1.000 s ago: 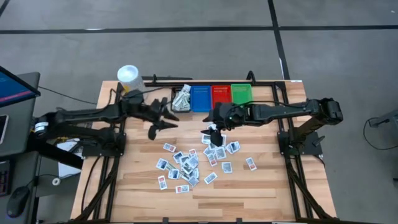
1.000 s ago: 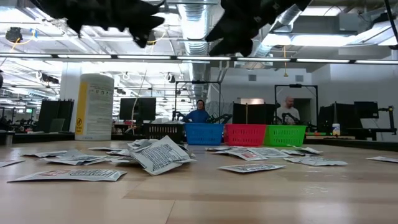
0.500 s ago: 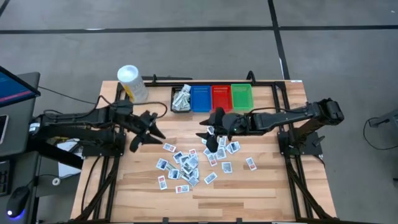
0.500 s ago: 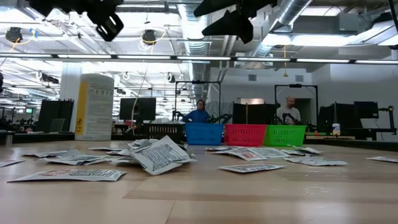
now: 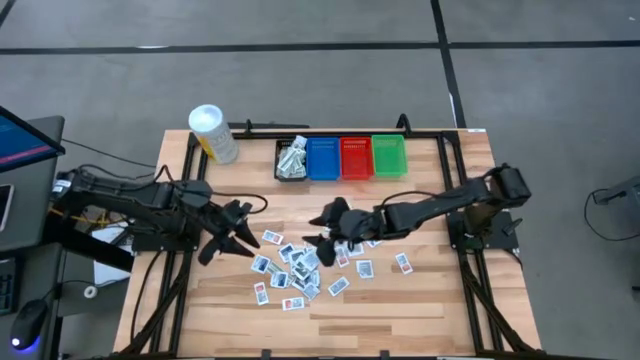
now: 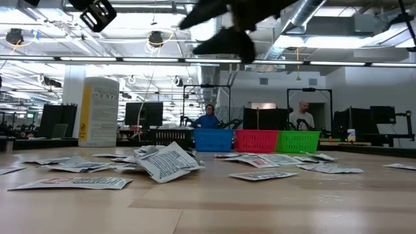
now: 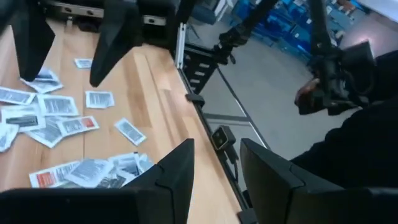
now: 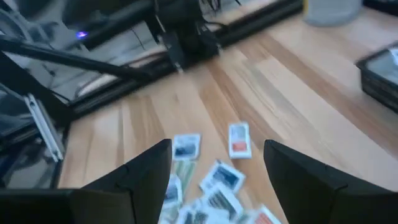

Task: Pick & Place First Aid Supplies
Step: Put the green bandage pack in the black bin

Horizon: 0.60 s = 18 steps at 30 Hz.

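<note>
Right gripper [image 5: 312, 232] is hanging over the right side of the packet pile, fingers spread wide with nothing between them; its wrist view shows bare wood and a few packets through the gap. Left gripper [image 5: 243, 238] is over by the left edge of the pile, also parted and carrying nothing, you can see straight between its fingers to the table edge in its own wrist view. Both look like they're lining up for a pick, but that's just my read.

The first aid packets [image 5: 296, 266] are mostly sitting loose in a scattered heap in the middle of the wooden table [image 5: 420, 300], some overlapping, a few strays off to the right.

At the back there's a row of bins. The black bin [image 5: 291, 160] has a bunch of packets in it already. The blue bin [image 5: 323, 157], red bin [image 5: 356, 156] and green bin [image 5: 389, 154] look empty from above, as far as I can tell.

So progress-wise: early days. One bin partly filled, dozens of packets left on the table. White tub [image 5: 212, 132] is just parked at the back left corner.
</note>
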Available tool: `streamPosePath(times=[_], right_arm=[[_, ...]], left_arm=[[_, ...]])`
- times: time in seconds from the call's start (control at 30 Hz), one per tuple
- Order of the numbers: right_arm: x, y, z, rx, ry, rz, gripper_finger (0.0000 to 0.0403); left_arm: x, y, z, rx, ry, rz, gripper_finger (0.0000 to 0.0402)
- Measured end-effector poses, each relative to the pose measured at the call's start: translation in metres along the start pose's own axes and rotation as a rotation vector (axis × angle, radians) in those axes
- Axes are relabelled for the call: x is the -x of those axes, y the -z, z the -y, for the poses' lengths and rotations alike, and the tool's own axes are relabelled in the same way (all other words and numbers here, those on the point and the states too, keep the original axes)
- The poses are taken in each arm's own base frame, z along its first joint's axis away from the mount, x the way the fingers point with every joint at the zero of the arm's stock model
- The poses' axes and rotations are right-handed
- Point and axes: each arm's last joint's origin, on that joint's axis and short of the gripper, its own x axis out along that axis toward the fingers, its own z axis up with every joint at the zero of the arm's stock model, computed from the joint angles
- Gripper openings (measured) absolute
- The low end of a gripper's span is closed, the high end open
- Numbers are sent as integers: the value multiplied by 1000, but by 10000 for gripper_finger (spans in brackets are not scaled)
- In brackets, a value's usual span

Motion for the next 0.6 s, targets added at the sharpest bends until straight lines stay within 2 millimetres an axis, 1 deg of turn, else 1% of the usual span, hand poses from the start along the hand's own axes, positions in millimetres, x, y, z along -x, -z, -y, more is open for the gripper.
streamPosePath(times=[0.07,0.13,0.27,0.37,0.43,0.53,0.6], right_arm=[[-10,-2,-4,35,-35,29,249],[-24,-2,-6,87,-52,44,249],[-47,4,-3,212,-87,0,249],[-58,13,1,206,-107,-34,249],[-61,20,5,215,-110,-86,249],[-65,26,7,265,-115,-122,249],[-65,31,9,332,-124,-163,249]], left_arm=[[-1,0,1,13,-35,16,131],[-2,1,2,18,-78,23,131],[-4,3,0,24,-173,49,131],[-6,10,-5,67,-237,53,131],[-7,16,-8,119,-256,53,131],[-10,27,-12,189,-258,42,131],[-13,34,-12,208,-253,49,131]])
